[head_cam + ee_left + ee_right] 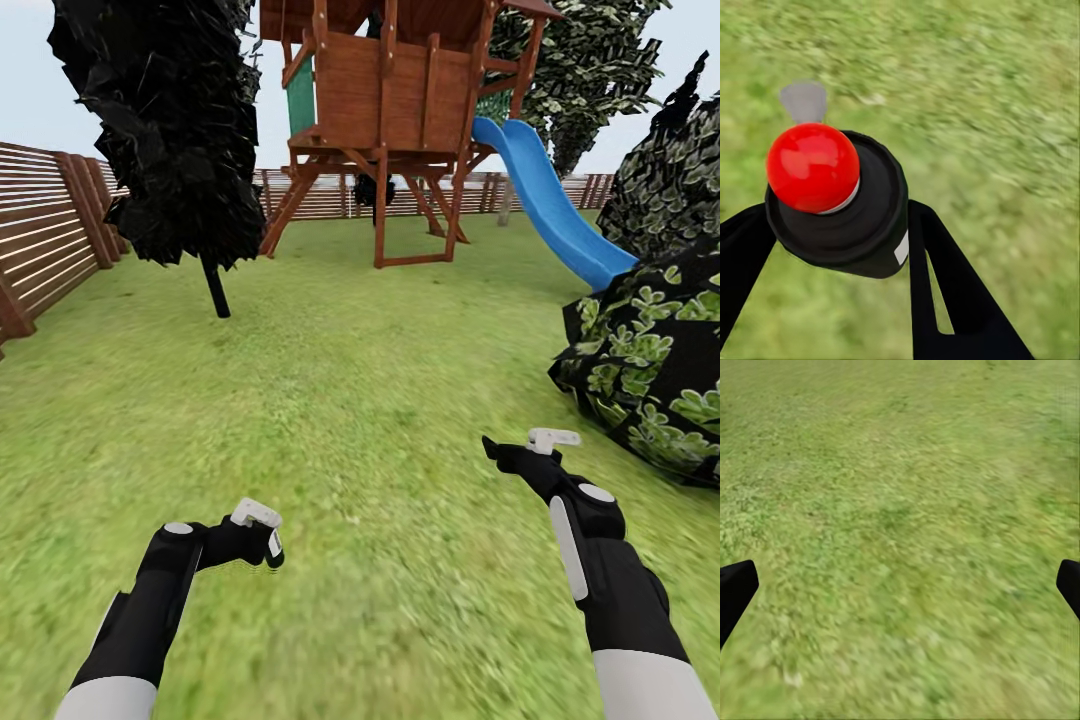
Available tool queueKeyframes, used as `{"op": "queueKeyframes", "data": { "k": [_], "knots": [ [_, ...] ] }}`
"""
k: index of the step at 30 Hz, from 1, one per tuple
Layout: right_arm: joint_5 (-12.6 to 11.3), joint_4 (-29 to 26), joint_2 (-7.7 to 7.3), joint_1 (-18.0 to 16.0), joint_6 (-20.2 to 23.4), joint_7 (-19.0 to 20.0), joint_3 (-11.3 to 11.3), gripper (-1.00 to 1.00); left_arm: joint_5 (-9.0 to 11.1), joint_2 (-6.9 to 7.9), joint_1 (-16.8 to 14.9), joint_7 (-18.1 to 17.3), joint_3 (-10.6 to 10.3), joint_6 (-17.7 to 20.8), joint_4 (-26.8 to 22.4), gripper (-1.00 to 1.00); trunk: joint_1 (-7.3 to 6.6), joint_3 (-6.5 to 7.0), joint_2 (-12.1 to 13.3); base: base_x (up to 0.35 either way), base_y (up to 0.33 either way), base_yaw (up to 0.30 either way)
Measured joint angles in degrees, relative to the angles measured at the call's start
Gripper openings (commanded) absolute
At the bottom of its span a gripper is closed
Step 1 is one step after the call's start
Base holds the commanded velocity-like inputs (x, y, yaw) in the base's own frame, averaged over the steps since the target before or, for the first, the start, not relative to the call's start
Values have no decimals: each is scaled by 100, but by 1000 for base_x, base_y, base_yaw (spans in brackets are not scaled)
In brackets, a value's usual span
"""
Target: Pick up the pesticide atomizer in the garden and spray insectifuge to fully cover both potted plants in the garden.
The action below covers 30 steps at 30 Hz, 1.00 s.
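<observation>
While the left gripper (832,225) pinches the pesticide atomizer (840,202) and the right gripper (900,585) hangs spread, finding the potted plants comes next.

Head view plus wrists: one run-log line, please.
left gripper shut on pesticide atomizer | right gripper open | lawn ahead

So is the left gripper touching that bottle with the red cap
Touching. The left wrist view shows the left gripper with both black fingers pressed against the dark bottle, no gap on either side.
</observation>
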Motion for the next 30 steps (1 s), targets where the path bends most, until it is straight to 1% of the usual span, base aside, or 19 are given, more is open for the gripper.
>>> {"op": "queueKeyframes", "data": {
  "k": [30],
  "knots": [
    [0, 0, 0, 0, 0, -4, 8, 100, 0, -2, 0, 0, 0, 0, 0, -100, 0, 0, 0, 347, 0, 0]
  ]
}}
